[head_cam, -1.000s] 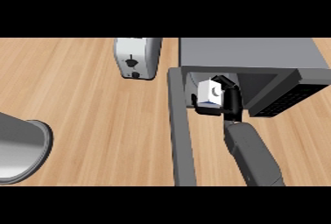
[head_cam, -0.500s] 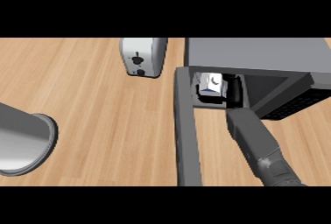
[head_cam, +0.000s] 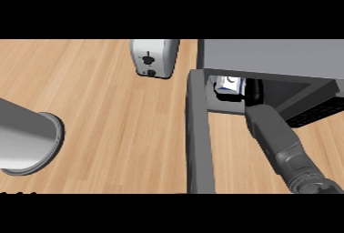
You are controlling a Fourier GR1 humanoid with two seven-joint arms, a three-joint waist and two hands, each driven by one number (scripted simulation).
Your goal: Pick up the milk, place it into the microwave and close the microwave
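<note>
Seen from above: a pale wooden surface (head_cam: 101, 113) carrying a grey box-shaped microwave (head_cam: 269, 57) at upper right, with its long dark-grey door (head_cam: 199, 136) swung wide open toward the lower edge.

Compared with half a second ago, the small white milk carton (head_cam: 227, 84) now sits deeper inside the microwave's dark cavity, partly tucked under the top edge. Right forearm pushed further in alongside it, grey sleeve running from the lower right corner up to the opening. Black right hand (head_cam: 254, 91) mostly swallowed by the cavity shadow, just beside the carton; impossible to tell whether clamped on the carton or already let go.

Likely meaning for the task: placing is at or near its end, with release and withdrawal to follow, then the door to be swung shut.

Elsewhere: a small silver toaster (head_cam: 154, 58) left of the microwave, and a large grey metal cylinder (head_cam: 23, 141) at the far left edge. Left hand barely in view, just its black fingertips at the lower left edge.
</note>
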